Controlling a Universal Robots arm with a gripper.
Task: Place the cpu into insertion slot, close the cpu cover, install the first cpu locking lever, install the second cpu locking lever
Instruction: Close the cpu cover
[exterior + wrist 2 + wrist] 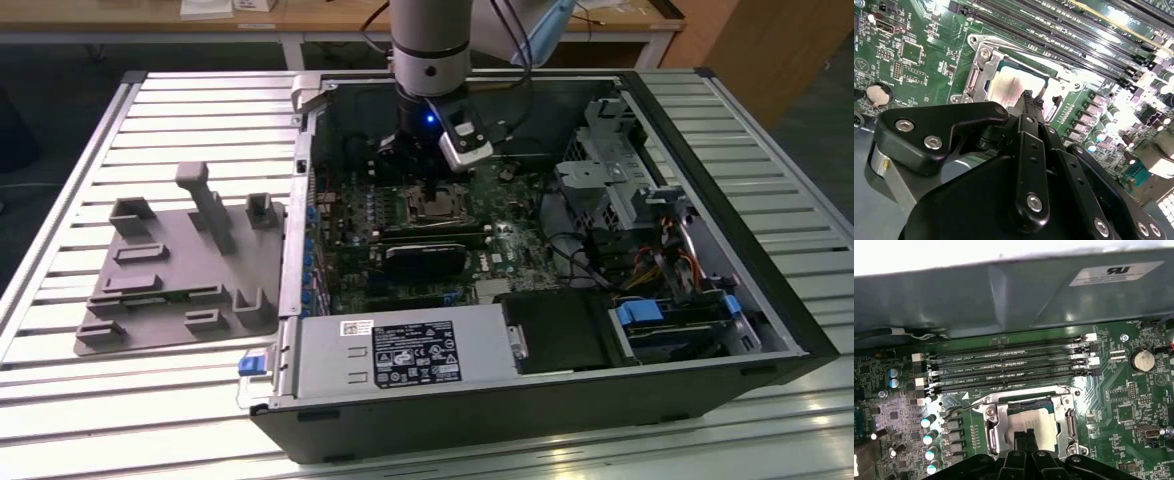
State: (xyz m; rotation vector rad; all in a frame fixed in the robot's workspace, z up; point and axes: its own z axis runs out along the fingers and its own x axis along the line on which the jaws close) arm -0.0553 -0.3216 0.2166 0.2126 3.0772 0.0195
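Observation:
The cpu point(1043, 421) lies flat in the insertion slot point(430, 208), and its pale face also shows in the second wrist view point(1010, 84). The silvery cpu cover point(991, 426) lies down over the slot, its window framing the chip point(1056, 97). My gripper point(1031, 96) is shut, its black fingertips pressed together just over the chip's near edge, with nothing visible between them. In the first wrist view the gripper point(1026, 434) sits at the socket's near side. In the exterior view the gripper point(422, 188) hangs inside the open computer case. A thin metal lever rod point(961, 409) runs beside the socket.
Memory slots point(1009, 367) run along the far side of the socket, below the case wall point(1004, 295). A black block point(427, 262), the power supply point(400, 355) and a drive cage point(614, 170) crowd the case. A grey fixture tray point(174, 270) lies at the exterior view's left.

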